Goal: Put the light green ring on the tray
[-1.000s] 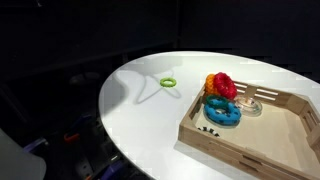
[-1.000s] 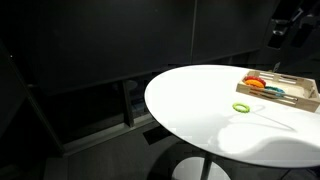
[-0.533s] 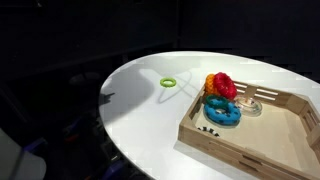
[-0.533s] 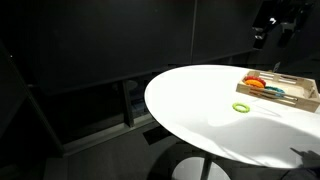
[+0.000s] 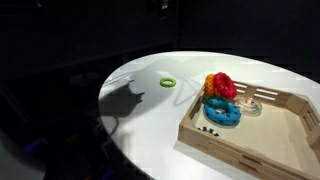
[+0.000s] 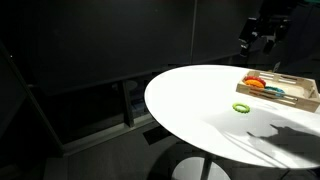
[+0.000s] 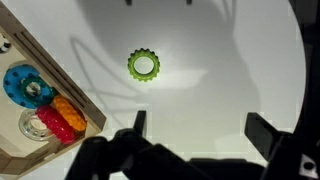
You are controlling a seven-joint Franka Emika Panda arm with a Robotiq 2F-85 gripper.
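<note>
The light green ring (image 5: 168, 82) lies flat on the white round table, apart from the tray; it also shows in an exterior view (image 6: 241, 107) and in the wrist view (image 7: 144, 66). The light wooden tray (image 5: 240, 146) stands at the table's edge, seen too in an exterior view (image 6: 296, 100) and at the left of the wrist view (image 7: 60, 73). My gripper (image 6: 262, 36) hangs high above the table, open and empty. In the wrist view the gripper (image 7: 200, 128) has its two fingers spread wide, with the ring ahead of them, nearer the left finger.
In the tray lie a blue ring (image 5: 222, 113), red and orange rings (image 5: 220, 85) and a clear round piece (image 5: 250, 104). The white table (image 5: 150, 130) is surrounded by dark space. The arm's shadow (image 5: 120, 100) falls on the table.
My gripper has moved in over the table toward the ring's side, staying open. The arm's shadow on the table has grown. The ring and tray have not moved.
</note>
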